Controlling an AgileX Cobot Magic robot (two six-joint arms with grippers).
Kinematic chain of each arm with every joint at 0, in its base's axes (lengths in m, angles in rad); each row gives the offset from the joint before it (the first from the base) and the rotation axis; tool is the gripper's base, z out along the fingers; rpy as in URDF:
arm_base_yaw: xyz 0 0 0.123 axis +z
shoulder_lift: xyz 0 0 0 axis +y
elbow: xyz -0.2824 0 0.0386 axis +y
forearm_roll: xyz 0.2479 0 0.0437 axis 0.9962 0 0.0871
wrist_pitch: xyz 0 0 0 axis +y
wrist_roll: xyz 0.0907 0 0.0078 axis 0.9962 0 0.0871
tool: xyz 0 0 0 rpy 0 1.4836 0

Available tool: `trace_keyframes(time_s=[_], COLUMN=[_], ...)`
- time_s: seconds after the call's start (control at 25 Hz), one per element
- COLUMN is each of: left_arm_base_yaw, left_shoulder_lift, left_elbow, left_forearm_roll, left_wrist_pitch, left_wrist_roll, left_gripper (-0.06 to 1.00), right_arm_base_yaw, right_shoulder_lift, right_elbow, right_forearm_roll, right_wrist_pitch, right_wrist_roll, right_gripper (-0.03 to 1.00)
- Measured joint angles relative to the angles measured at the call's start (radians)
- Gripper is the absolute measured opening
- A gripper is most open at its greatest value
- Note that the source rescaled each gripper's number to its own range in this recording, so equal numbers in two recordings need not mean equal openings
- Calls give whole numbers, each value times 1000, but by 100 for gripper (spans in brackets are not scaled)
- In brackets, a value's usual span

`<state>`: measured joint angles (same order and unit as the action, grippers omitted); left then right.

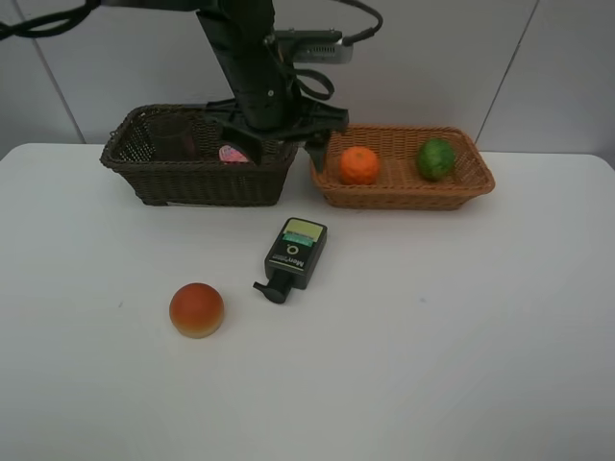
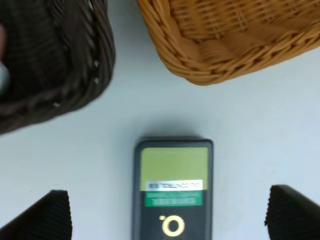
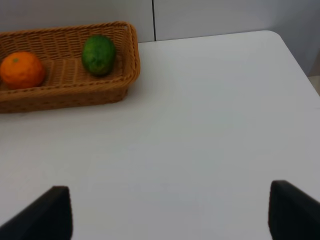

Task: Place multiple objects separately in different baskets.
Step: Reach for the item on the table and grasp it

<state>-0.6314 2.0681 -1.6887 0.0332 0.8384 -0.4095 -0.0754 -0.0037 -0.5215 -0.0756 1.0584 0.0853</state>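
The dark brown basket (image 1: 192, 178) stands at the back left and holds the pink tube bottle (image 1: 233, 154) and a dim purple cup (image 1: 175, 139). The light tan basket (image 1: 404, 197) beside it holds the orange (image 1: 359, 165) and the green fruit (image 1: 435, 158). The black pump bottle (image 1: 296, 254) lies on the table in front of the baskets. The orange-red bun (image 1: 197, 309) sits further front left. My left gripper (image 1: 284, 144) is open and empty above the gap between the baskets. The bottle (image 2: 173, 190) shows below it. My right gripper (image 3: 170, 215) is open and empty over bare table.
The white table (image 1: 461, 336) spreads in front of the baskets. Its right edge and rounded back corner (image 3: 280, 40) show in the right wrist view. A grey wall panel stands behind the baskets. The left arm's dark body (image 1: 245, 67) rises over the brown basket's right end.
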Motion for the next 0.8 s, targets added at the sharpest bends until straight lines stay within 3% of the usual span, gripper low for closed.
trace_keyframes(time_s=[0.48,0.8], left_arm_base_yaw=[-38,-58], left_shoulder_lift=[89,125], left_elbow=[0,0], left_forearm_roll=[-1,60], left_wrist_pitch=[-17,-17], left_wrist_roll=[-56,-65], left_gripper=[100,100], right_arm_base_yaw=[0,0], right_shoulder_lift=[0,0], right_elbow=[0,0], right_forearm_roll=[0,0], right_wrist_pitch=[0,0], right_wrist_roll=[0,0], right_gripper=[66,66])
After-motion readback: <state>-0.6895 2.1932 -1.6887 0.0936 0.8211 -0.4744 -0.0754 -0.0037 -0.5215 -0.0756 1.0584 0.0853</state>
